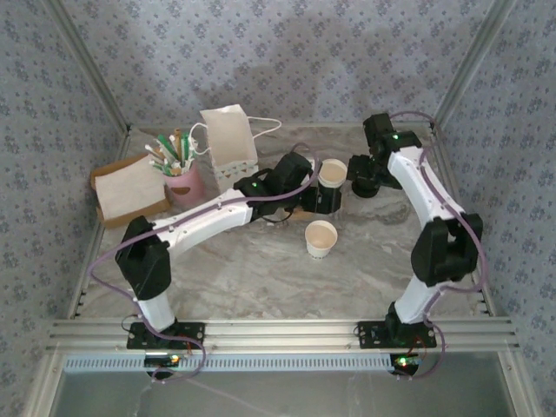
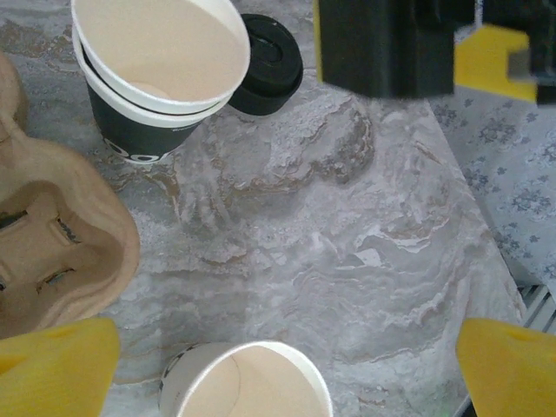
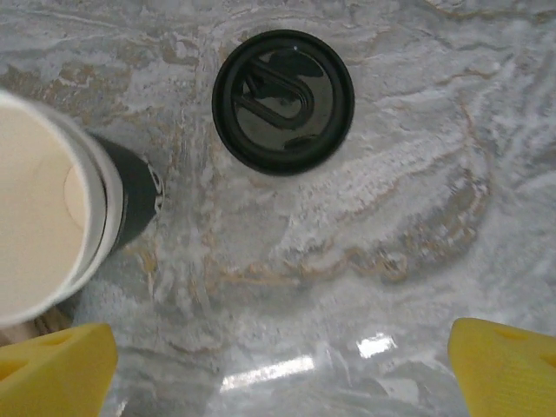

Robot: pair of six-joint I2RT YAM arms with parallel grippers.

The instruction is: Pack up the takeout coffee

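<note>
White print on the dark-banded paper cup (image 2: 139, 130), unreadable

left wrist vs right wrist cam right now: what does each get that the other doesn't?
Left wrist, not right wrist: the brown pulp carrier with its wells, a second open cup at the bottom edge, the right arm at the top edge. Right wrist, not left wrist: the black lid straight from above, its moulded top legible, plus glare on the table. Both: the dark-banded cup, uncapped, the lid lying beside it on marble, apart.
</note>
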